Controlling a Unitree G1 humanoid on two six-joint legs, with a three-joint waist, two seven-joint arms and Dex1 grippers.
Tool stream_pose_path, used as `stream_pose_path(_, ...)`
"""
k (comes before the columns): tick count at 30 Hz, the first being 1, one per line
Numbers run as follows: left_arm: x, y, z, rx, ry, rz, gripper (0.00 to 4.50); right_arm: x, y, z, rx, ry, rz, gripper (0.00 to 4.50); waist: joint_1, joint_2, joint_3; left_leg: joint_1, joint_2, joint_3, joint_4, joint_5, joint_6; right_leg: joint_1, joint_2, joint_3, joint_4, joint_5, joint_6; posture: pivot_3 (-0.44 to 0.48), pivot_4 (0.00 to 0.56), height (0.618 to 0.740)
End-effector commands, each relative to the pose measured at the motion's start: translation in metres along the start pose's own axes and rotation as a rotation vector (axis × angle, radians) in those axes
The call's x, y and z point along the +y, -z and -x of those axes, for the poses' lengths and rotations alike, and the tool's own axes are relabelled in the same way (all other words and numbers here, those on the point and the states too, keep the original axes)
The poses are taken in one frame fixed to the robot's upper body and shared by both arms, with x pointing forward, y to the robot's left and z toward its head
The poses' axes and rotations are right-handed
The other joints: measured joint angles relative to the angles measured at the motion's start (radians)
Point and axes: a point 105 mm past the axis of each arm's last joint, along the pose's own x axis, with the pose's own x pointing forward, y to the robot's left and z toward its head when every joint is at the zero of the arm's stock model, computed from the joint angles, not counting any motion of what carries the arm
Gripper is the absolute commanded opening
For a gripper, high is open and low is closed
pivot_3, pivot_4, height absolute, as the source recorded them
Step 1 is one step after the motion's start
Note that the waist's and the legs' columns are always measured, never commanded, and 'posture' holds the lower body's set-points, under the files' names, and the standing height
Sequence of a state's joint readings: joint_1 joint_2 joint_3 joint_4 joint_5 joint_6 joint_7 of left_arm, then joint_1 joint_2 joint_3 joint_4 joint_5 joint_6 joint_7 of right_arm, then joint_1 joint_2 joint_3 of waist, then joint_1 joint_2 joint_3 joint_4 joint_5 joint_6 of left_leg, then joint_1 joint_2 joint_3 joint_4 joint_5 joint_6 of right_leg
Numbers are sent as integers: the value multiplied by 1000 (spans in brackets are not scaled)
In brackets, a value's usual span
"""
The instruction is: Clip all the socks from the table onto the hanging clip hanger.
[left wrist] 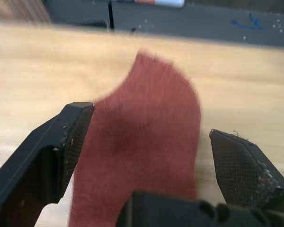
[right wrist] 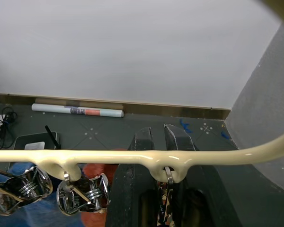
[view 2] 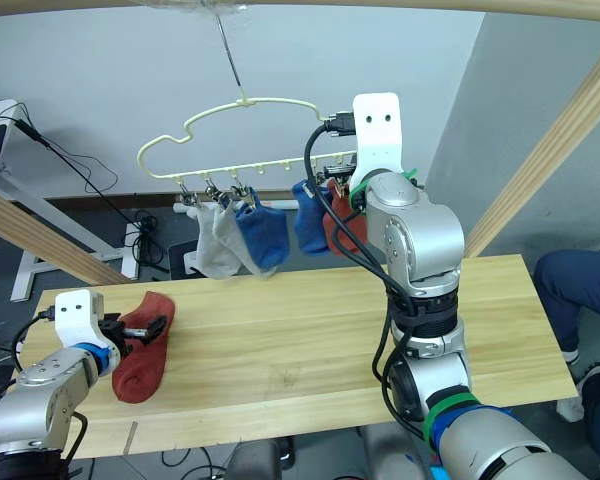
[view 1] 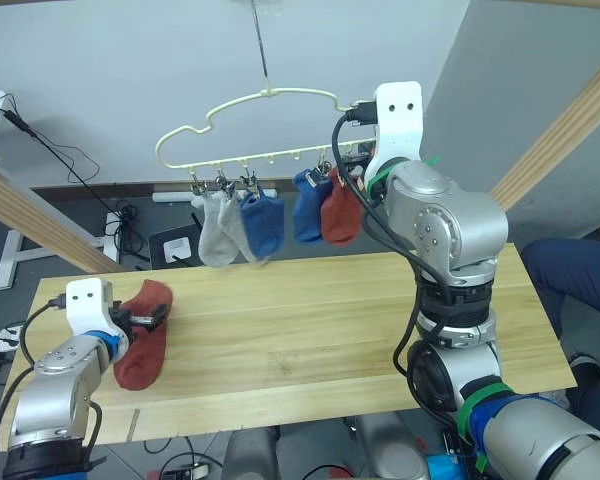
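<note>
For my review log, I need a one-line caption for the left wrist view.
Open left claw straddling the last rust-red sock lying on the wooden table.

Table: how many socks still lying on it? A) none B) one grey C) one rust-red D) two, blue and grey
C: a single rust-red sock lies on the table at the open left gripper; the other five hang from the clip hanger.
</note>
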State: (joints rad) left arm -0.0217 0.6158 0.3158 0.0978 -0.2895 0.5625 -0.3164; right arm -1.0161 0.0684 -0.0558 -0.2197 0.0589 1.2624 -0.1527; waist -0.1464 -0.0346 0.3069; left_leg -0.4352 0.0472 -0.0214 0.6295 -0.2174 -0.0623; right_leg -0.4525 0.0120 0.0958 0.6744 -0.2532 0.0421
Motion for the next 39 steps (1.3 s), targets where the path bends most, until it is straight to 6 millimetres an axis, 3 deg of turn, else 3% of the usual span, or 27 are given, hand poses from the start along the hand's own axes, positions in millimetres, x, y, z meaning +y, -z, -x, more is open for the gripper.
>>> stream_pose_path(1, 4, 17, -2, 68, -17, 30, 4500, -5, -10, 6, -42, 21, 2, 23, 0, 0, 0, 0, 0, 0, 0, 0, 0, 0, 0, 0, 0, 0, 0, -215, 341, 740)
stream_pose_path(4, 7, 24, -4, 95, -29, 80, 4500, -5, -10, 6, -42, 20, 1, 23, 1, 0, 0, 0, 0, -1, 0, 0, 0, 0, 0, 0, 2, 0, 0, -215, 341, 740)
stream_pose_path(10, 13, 39, -6, 167, -59, 20, 4500, -6, -11, 7, -43, 26, -2, 23, -2, 0, 0, 2, 0, 0, 0, 0, 0, 0, 0, 0, 4, 0, 0, -222, 339, 740)
stream_pose_path(23, 8, 42, -3, 170, -43, 15, 462, -7, -10, 7, -43, 27, -7, 18, -18, 0, 0, 2, 0, 0, 0, 0, 0, 0, 0, 0, 4, 0, 0, -224, 338, 740)
stream_pose_path(25, 7, 42, -3, 170, -41, 16, 23, -6, -10, 6, -42, 27, -7, 18, -18, 0, 0, 2, 0, 0, 0, 0, 0, 0, 0, 0, 4, 0, 0, -220, 334, 740)
stream_pose_path(37, -8, 44, 3, 170, 5, 39, 23, -7, -10, 5, -41, 30, -6, 18, -18, 0, 0, 2, 0, 0, 0, 0, 0, 0, -1, 1, 3, 0, 0, -213, 339, 740)
stream_pose_path(38, -20, 40, 5, 156, 54, 21, 23, -6, -10, 5, -42, 28, -7, 18, -18, 0, 0, 2, 0, 0, 0, 0, 0, 0, -1, 1, 3, 0, 0, -213, 339, 740)
stream_pose_path(39, -29, 38, 7, 145, 92, 9, 460, -6, -10, 5, -42, 26, -8, 18, -18, 0, 0, 2, 0, 0, 0, 0, 0, 0, -1, 1, 3, 0, 0, -213, 339, 740)
